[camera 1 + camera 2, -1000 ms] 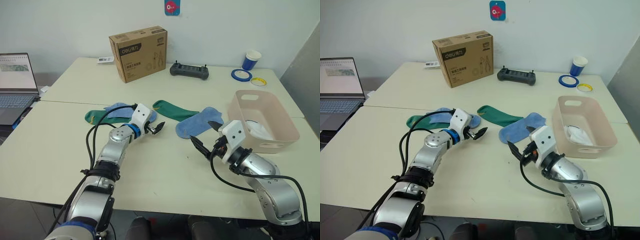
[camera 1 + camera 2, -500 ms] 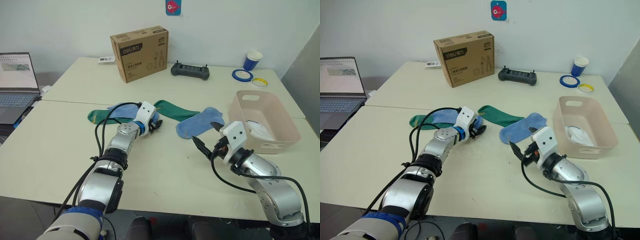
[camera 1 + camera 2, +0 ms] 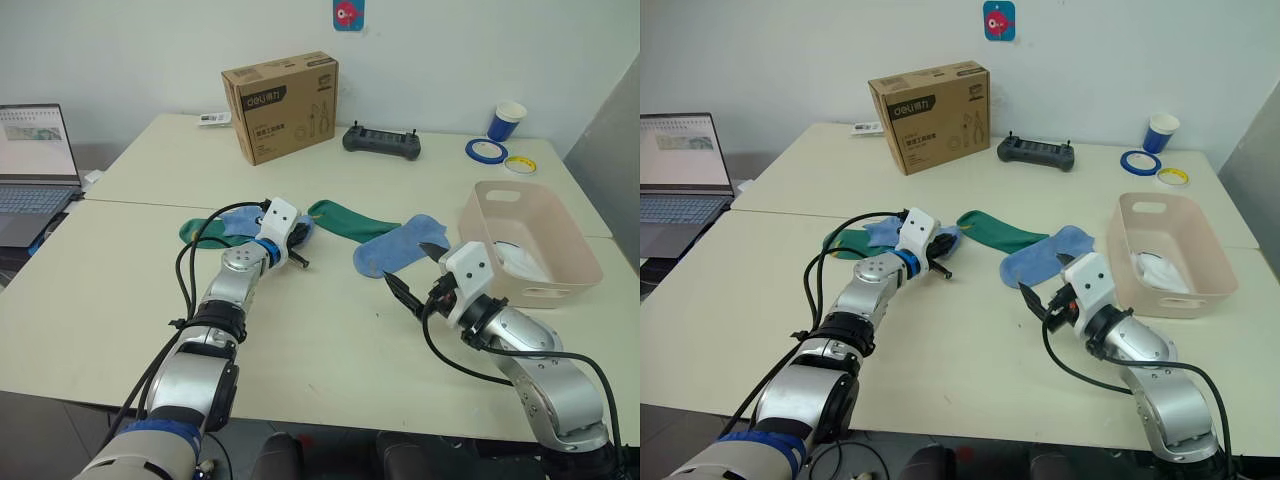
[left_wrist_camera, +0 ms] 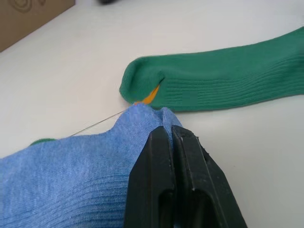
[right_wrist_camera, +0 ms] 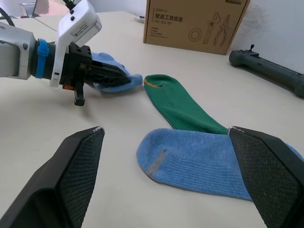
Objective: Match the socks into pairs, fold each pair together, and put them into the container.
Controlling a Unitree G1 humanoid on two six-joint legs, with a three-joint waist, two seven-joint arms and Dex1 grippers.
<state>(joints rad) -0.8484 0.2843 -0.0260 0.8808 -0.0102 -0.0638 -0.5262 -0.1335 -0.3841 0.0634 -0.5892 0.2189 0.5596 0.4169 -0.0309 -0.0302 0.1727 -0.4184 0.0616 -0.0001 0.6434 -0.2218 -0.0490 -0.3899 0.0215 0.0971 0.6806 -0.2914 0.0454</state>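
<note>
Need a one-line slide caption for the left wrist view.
Left gripper, fingers shut, pinching the edge of a light blue sock beside the yellow-tipped end of a dark green sock.

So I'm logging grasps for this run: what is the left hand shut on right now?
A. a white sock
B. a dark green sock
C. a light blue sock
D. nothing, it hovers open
C: in the left wrist view the left hand has its two black fingers closed together on the edge of the light blue sock, with the dark green sock lying free beyond it.
</note>
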